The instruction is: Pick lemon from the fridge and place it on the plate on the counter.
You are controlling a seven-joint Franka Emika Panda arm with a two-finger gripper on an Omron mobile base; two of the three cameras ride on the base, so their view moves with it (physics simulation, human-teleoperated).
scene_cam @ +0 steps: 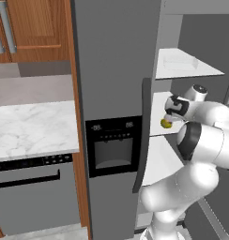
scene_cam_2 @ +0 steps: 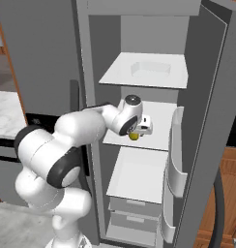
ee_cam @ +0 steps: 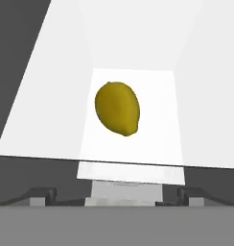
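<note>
While the gripper (scene_cam_2: pixel 139 130) hangs right over the lemon (scene_cam_2: pixel 134 136) on the fridge's (scene_cam: pixel 114 61) middle shelf (scene_cam_2: pixel 158 118), this looks like the reach-and-grasp step, nothing lifted yet. From the hand view the finger tips (ee_cam: pixel 42 194) sit wide apart with the lemon (ee_cam: pixel 117 108) well ahead of them, so I'd call the jaws spread and empty. Next move probably needs a straight descent so the tips bracket the fruit, then a squeeze. Left base view adds the marble counter (scene_cam: pixel 32 126) and the dispenser panel (scene_cam: pixel 111 147); right base view instead gives the drawers (scene_cam_2: pixel 134 213) and door bin (scene_cam_2: pixel 174 155). No plate anywhere so far.
</note>
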